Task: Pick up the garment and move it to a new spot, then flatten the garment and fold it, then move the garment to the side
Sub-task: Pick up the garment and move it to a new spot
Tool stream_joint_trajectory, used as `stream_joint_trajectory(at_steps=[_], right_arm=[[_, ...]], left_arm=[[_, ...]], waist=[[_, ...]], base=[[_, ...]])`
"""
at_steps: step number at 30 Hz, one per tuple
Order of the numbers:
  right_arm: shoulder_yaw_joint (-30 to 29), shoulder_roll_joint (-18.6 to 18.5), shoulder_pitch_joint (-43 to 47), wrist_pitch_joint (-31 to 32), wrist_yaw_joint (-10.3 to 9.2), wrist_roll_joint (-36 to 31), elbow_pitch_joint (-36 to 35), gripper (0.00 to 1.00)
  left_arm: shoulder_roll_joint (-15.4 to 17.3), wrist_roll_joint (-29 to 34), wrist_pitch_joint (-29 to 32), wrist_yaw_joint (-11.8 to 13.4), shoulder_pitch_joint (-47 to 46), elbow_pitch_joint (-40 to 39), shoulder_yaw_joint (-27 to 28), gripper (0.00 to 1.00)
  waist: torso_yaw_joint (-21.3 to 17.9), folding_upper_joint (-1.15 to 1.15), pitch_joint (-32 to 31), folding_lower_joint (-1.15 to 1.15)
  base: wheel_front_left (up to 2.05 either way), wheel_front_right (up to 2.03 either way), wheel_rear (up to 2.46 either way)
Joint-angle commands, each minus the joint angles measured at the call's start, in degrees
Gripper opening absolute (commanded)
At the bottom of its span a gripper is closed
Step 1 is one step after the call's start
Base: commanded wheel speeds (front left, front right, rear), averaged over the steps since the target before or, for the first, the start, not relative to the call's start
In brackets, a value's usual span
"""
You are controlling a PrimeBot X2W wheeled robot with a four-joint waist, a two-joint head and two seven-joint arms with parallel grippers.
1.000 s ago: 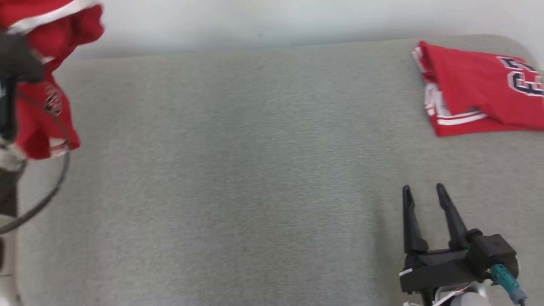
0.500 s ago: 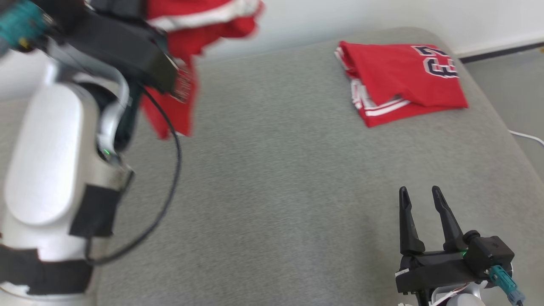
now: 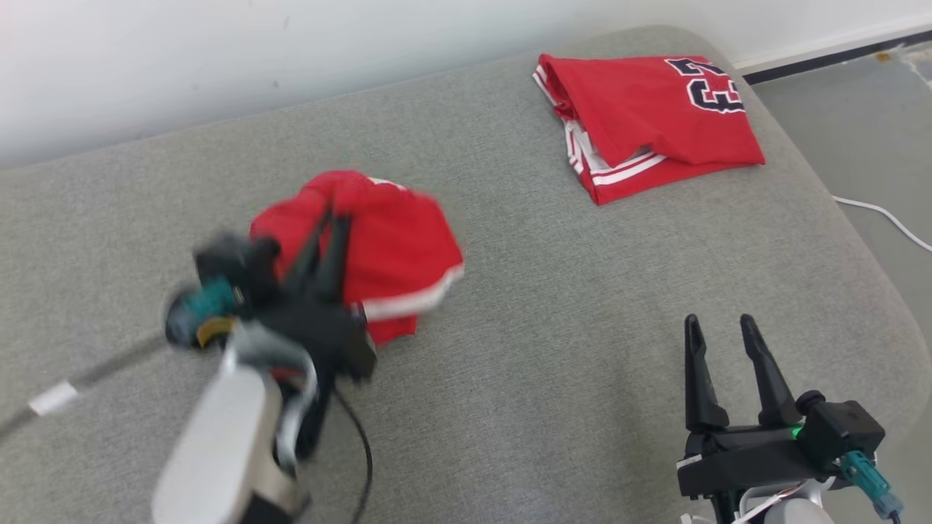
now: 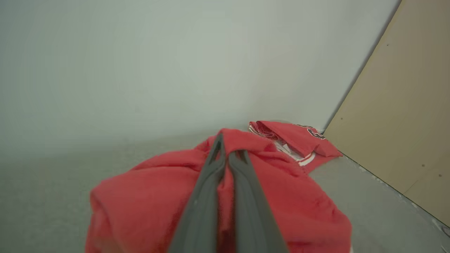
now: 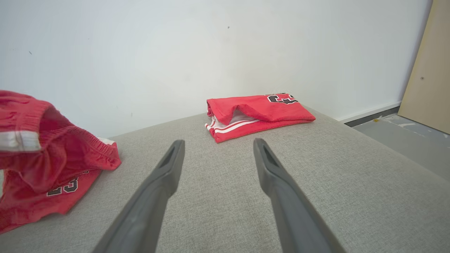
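Currently, L gripper (image 3: pixel 333 217) has its jaws closed tight on the garment (image 3: pixel 397 240), w/ red cloth pinched between the two fingers (image 4: pixel 207 196). Garment: red w/ white trim, crumpled, left of ctr on the grey cushion (image 3: pixel 546 327). In the R wrist view its lower part lies on the cushion w/ a dark number print facing up, while its upper part is lifted & bunched. L arm is motion-blurred in the head view, so the exact grip point can't be told there.

R gripper (image 3: pixel 719 320) has its jaws spread wide, nothing between them. It sits at the near right of the cushion, fingers pointing toward the far edge, well apart from the garment.

Jersey (image 3: pixel 655 116): red, folded, dark number on top, white stripes at the edge. It lies flat at the far right corner of the cushion, well apart from both grippers.

Surroundings: white wall behind the cushion, grey floor on the right w/ a white cable (image 3: pixel 881 215), and a tan board (image 4: pixel 404 123) by the wall
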Motion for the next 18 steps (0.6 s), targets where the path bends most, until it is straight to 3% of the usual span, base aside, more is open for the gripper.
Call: stream_joint_trajectory(at_steps=[1, 5, 6, 7, 13, 18], right_arm=[[-0.1, 0.3, -0.4, -0.3, -0.15, -0.1, -0.1, 1.00], [-0.4, 0.2, -0.3, -0.3, -0.15, -0.8, 0.2, 1.00], [-0.4, 0.2, -0.3, -0.3, -0.15, -0.9, 0.2, 1.00], [-0.3, 0.2, -0.3, -0.2, -0.15, -1.0, 0.2, 1.00], [-0.6, 0.2, -0.3, -0.2, -0.15, -1.7, -0.1, 1.00], [-0.9, 0.2, 0.6, -0.2, -0.15, -2.3, -0.3, 1.00]], left_arm=[[-0.5, -0.5, -1.4, -0.1, 2.9, 1.5, -0.5, 0.00], [-1.5, -0.4, -3.6, -0.9, 7.7, 5.3, -3.2, 0.00], [-1.7, -0.3, -4.4, -1.2, 8.5, 5.9, -4.1, 0.30], [-1.8, 0.0, -5.0, -1.5, 8.9, 6.8, -4.9, 1.00], [-2.3, 0.1, -10.7, -2.2, 7.6, 7.1, -6.2, 1.00], [-0.6, 1.3, -13.6, -1.5, 7.5, 4.2, -4.4, 1.00]], waist=[[0.4, 0.00, 0.1, 0.00], [1.5, 0.00, -0.2, 0.00], [1.9, 0.00, -0.4, 0.00], [2.3, 0.00, -0.4, 0.00], [5.2, 0.00, -1.8, 0.00], [7.8, 0.00, -3.6, 0.00]], base=[[0.00, 0.00, 0.00], [0.00, 0.00, 0.00], [0.00, 0.00, 0.00], [0.00, 0.00, 0.00], [0.00, 0.00, 0.00], [0.00, 0.00, 0.00]])
